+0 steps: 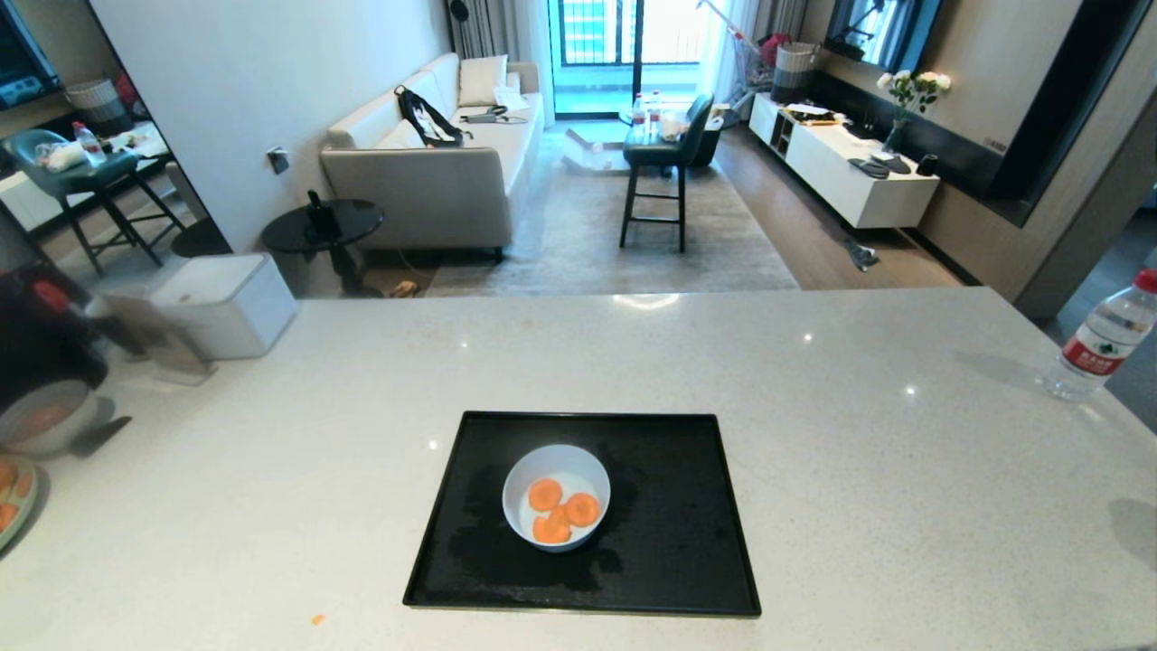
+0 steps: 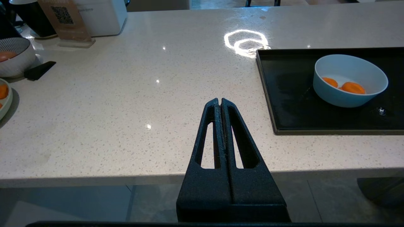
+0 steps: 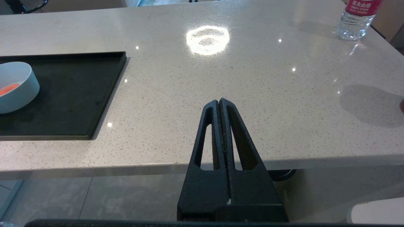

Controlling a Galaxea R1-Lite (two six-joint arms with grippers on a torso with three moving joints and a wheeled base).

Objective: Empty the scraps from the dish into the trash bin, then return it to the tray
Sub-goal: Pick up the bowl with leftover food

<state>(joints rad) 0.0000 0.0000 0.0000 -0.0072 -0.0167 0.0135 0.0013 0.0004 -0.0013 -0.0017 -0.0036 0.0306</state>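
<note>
The left gripper point(image 2: 220, 100) is hanging just off the near edge of the surface point(image 1: 813, 434) with its jaws pressed fully together and holding nothing; the right gripper point(image 3: 218, 101) is sitting the same way, jaws closed tight and empty, also just short of the near edge. Neither arm is showing in the head view. Seen from the head, the tray point(image 1: 669, 561) is lying flat near the middle of the surface, toward its 6 o'clock edge, and the dish point(image 1: 556, 466) is standing upright on it, a little toward 9 o'clock of the tray's centre. The scraps point(image 1: 562, 513) are lying inside the dish, three orange slices touching or overlapping one another. At 3 o'clock, well apart from the tray, a water bottle point(image 1: 1105, 339) with a red cap and label is standing near the surface's edge. At 9 o'clock, a greyish bowl point(image 1: 41, 425) and a plate point(image 1: 25, 506) bearing orange slices are sitting at the edge of view, with what may be a white box-shaped appliance point(image 1: 226, 303) beyond them at about 10 o'clock.
</note>
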